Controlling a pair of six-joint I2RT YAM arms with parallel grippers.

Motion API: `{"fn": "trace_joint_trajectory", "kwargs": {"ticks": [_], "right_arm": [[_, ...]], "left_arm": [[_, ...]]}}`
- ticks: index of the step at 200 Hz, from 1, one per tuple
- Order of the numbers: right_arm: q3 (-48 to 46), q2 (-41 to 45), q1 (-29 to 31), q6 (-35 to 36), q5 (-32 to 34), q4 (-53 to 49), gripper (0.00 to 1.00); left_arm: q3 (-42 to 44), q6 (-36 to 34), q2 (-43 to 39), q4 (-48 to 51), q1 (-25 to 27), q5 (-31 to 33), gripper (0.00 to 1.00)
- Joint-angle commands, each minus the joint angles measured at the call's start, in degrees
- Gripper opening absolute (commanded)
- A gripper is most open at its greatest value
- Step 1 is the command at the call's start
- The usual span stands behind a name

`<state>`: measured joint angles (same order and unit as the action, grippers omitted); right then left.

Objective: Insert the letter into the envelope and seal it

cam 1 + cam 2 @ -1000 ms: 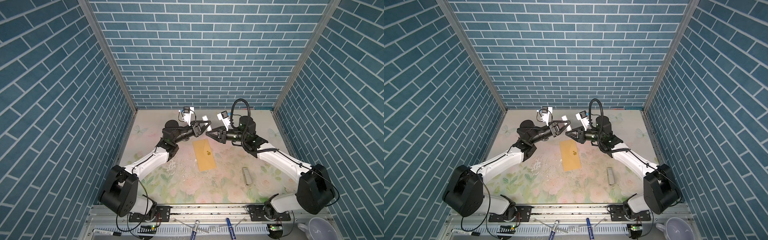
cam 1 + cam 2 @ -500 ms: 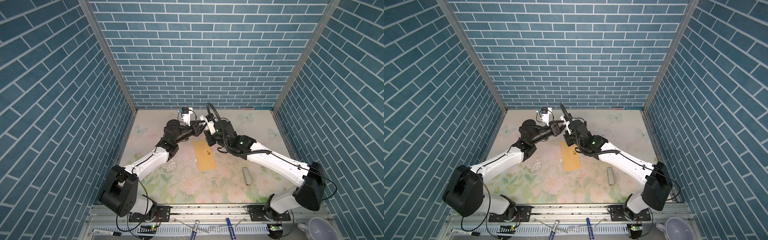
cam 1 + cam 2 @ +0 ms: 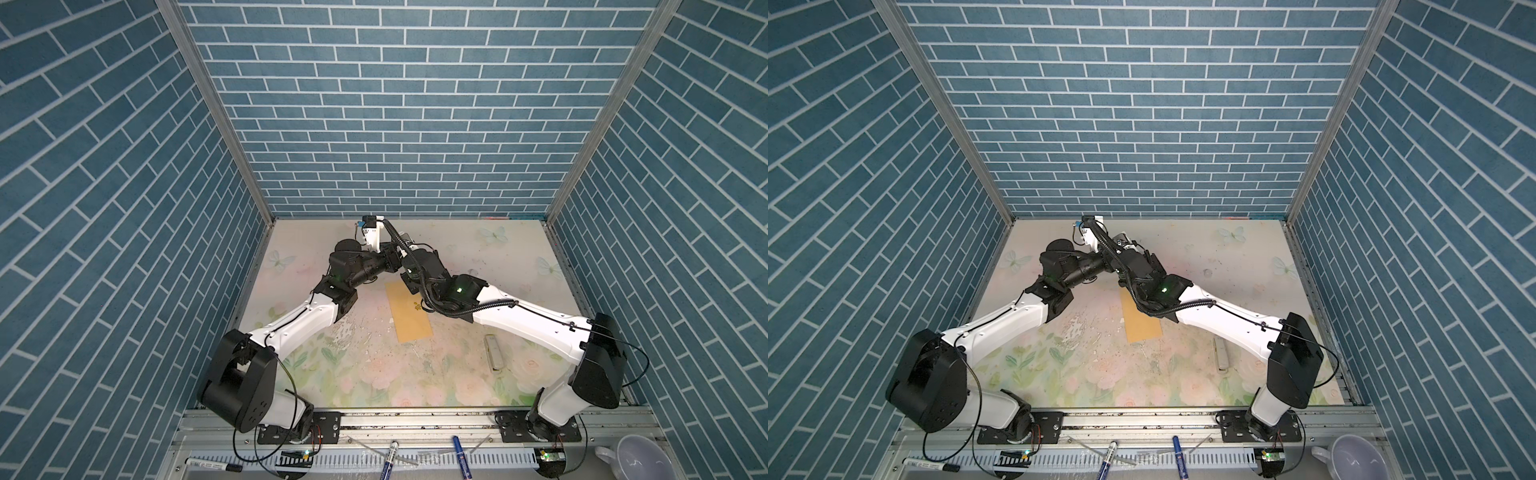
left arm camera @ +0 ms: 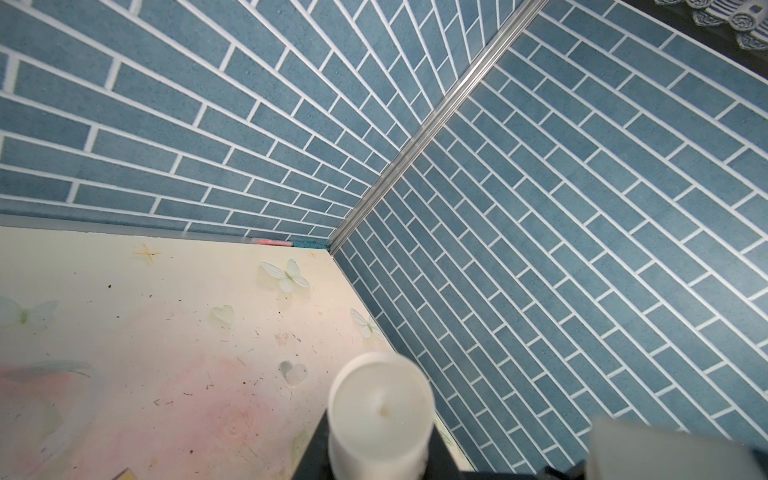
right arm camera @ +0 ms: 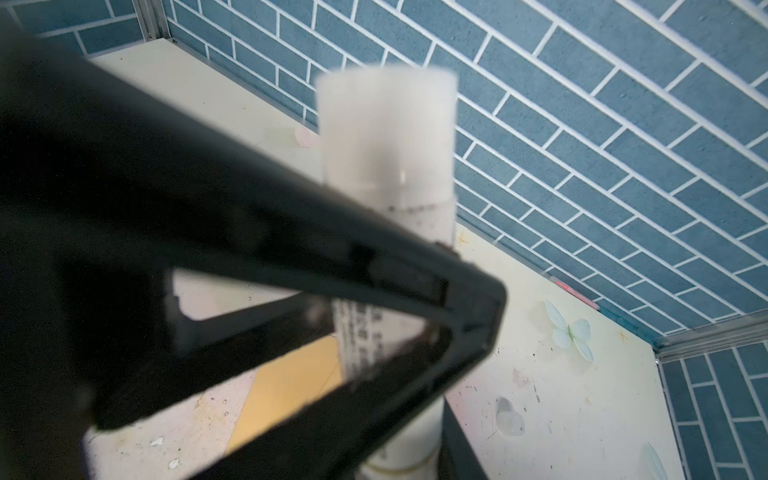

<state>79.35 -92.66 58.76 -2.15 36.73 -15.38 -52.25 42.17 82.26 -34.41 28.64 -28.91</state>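
A long mustard-yellow kraft paper envelope (image 3: 409,313) lies flat in the middle of the pale floral-print worktop (image 3: 415,386). Its long side runs from far to near, slightly slanted. A small gold flower sticker (image 3: 415,306) shows on its upper face, close to the right edge. In both top views the envelope's far end is at least partly covered by the right arm, which reaches across it.

Both arms meet above the far middle of the worktop, just beyond the envelope. The left end effector (image 3: 391,262) holds a white plastic glue-stick tube (image 4: 380,409) clear of the worktop. In the left wrist view the tube's round capped end faces the camera, rising from the black finger below it.

In the right wrist view the same tube (image 5: 386,137) shows printed text on its body and a pale cap. One black triangular finger of the left end effector lies across the tube's body. The opposing finger is hidden behind the tube.

A small grey oblong object (image 3: 493,352) lies on the right of the worktop, nearer than the envelope and well apart from it. A white cup (image 3: 636,457) stands off the worktop at the near right corner.
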Motion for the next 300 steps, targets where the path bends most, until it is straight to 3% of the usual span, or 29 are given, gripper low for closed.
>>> {"fn": "trace_joint_trajectory", "kwargs": {"ticks": [1, 18, 42, 60, 77, 104, 137, 196, 272, 300], "right_arm": [[1.28, 2.04, -1.93, 1.55, -0.16, 0.37, 0.00], [-1.09, 4.88, -3.12, 0.72, -7.51, 1.75, 0.08], [-5.45, 9.89, -6.64, -1.10, -23.09, 4.44, 0.31], [-9.30, 13.66, -11.21, -4.10, -37.79, 6.90, 0.52], [-13.06, 16.54, -16.32, -7.50, -52.51, 9.87, 0.64], [-17.46, 19.34, -21.72, -10.54, -70.28, 13.48, 0.70], [-19.99, 19.21, -25.90, -14.62, -82.18, 16.89, 0.70], [-20.30, 15.81, -27.05, -20.00, -87.42, 25.11, 0.61], [-20.66, 14.29, -27.13, -23.73, -87.00, 29.79, 0.18], [-20.55, 14.51, -27.12, -25.24, -83.32, 30.04, 0.02]], "left_arm": [[-0.65, -0.22, -0.70, -0.36, 0.63, -3.61, 0.00], [-0.57, -0.09, -0.95, -0.44, 0.64, -3.69, 0.00], [-0.66, 0.32, -1.30, -1.13, 0.64, -4.46, 0.00], [-0.73, 1.00, -1.41, -2.09, 0.62, -5.36, 0.00], [-0.92, 1.73, -1.33, -3.49, 0.67, -6.67, 0.00], [-0.79, 2.66, -1.06, -6.07, 0.54, -8.89, 0.00], [-0.92, 3.67, -0.94, -8.42, 0.54, -11.79, 0.00], [-0.84, 5.07, -0.79, -10.47, 0.56, -13.60, 0.00], [-0.49, 5.20, -0.73, -10.58, 0.58, -13.51, 0.00], [-0.38, 4.78, -0.88, -9.81, 0.60, -13.03, 0.00]]}}
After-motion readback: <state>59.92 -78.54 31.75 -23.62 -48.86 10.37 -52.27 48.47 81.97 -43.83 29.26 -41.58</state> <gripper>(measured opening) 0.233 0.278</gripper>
